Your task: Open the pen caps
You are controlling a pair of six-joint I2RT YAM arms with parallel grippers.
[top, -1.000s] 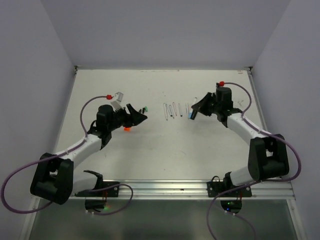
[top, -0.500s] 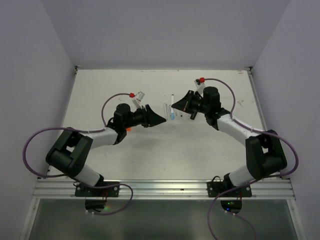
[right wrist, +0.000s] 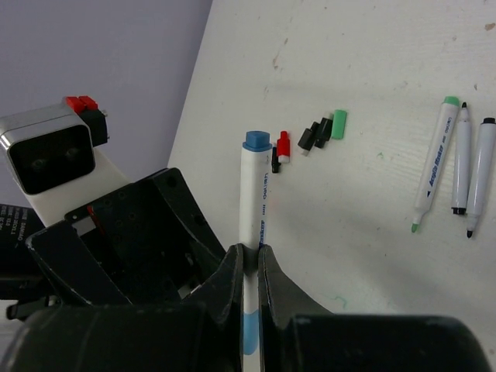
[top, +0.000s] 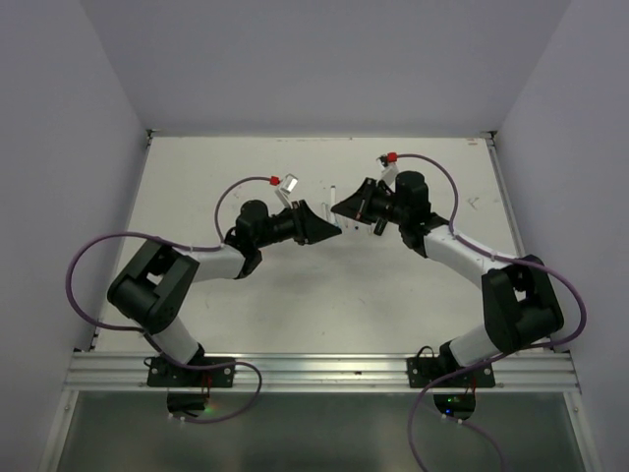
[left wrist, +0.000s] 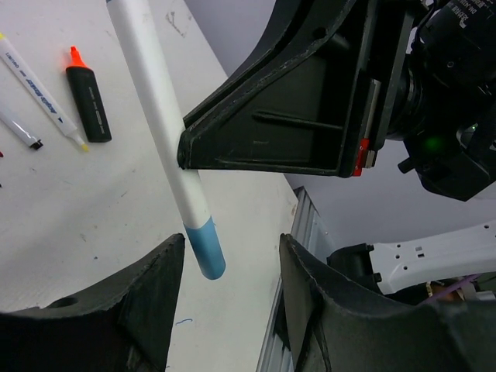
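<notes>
Currently right jaws clenched on thin white plastic pen barrel [right wrist: 254, 194]; left jaws released, flanking its light-blue cylindrical cap [left wrist: 205, 249] above white bench [left wrist: 46, 232].

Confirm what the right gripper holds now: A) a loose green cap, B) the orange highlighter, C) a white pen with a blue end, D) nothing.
C: the right gripper is shut on the white pen, whose blue end sticks out between the open fingers of the left gripper.
</notes>
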